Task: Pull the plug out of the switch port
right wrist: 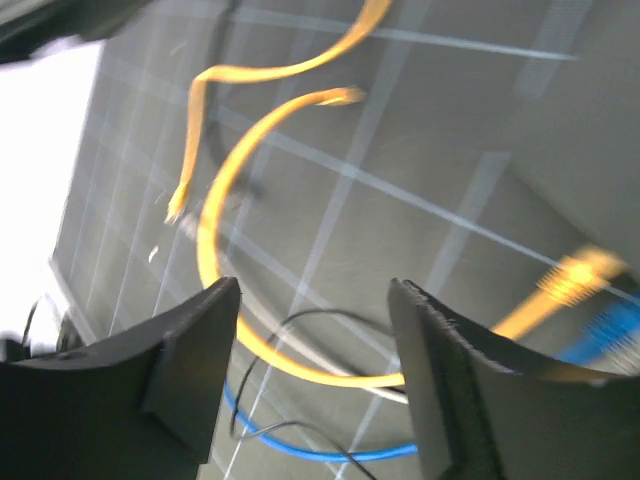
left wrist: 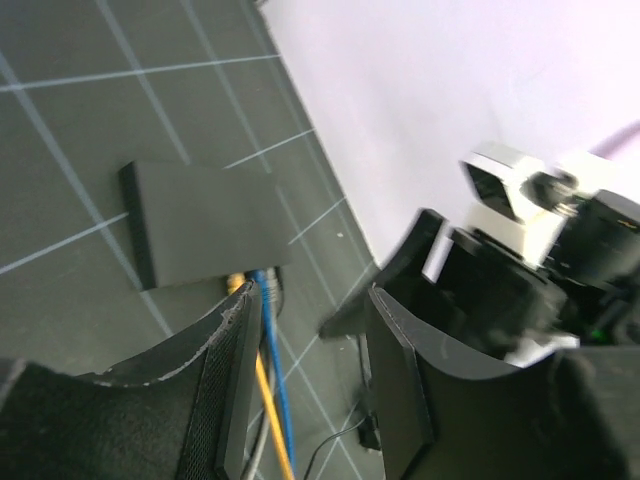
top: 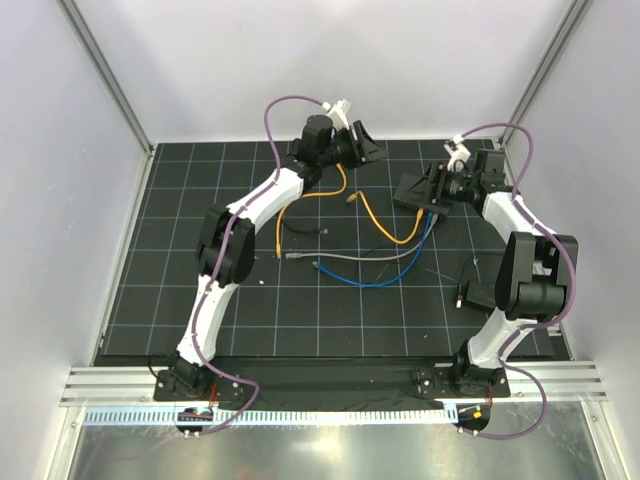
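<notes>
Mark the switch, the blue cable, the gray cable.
switch [left wrist: 205,225], left wrist view, middle of its top face.
blue cable [left wrist: 272,350], left wrist view, stretch near its plug.
gray cable [top: 350,258], top external view, middle of its run.

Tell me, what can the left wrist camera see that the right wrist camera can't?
Only the left wrist camera clearly shows the flat black switch and the right arm's white camera. Only the right wrist camera shows loose yellow cable ends curling over the gridded black mat. Both show that mat, plus a yellow cable and a blue cable.
</notes>
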Controlling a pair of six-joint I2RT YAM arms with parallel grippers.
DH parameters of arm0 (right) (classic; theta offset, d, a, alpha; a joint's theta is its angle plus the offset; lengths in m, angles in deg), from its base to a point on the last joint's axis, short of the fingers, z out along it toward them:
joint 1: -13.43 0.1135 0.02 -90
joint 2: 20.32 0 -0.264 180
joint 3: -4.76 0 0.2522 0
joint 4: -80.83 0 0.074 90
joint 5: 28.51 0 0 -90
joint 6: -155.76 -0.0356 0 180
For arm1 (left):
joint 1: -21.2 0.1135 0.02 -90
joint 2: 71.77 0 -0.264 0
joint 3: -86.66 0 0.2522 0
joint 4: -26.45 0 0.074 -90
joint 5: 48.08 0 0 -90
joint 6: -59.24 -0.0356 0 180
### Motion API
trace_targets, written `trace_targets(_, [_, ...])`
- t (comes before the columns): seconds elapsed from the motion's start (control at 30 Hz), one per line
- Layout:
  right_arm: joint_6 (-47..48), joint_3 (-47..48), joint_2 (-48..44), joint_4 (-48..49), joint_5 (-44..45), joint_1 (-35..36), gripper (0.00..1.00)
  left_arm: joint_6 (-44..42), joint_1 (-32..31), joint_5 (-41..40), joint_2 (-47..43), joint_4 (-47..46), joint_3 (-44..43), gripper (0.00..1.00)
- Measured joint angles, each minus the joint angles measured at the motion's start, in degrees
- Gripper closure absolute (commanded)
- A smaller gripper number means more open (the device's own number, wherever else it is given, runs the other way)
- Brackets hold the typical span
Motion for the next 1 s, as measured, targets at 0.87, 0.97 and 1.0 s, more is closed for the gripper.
trace_targets(0.87, [-21.53, -4.22, 7.56, 11.43, 21.35, -14.84, 0.49, 11.19, -12.41, -8.66, 17.66, -4.24, -3.04, 0.7])
trace_targets(0.97, [-21.94, -4.17, 8.63, 11.41, 22.84, -14.71, 0.48, 11.98, -12.44, -11.08, 17.66, -4.44, -2.47, 0.63])
trace_targets(1.0, [-22.05, -4.09, 8.87, 11.37, 23.23, -14.43, 0.48, 12.24, -12.46, -11.72, 17.66, -4.61, -2.47, 0.62])
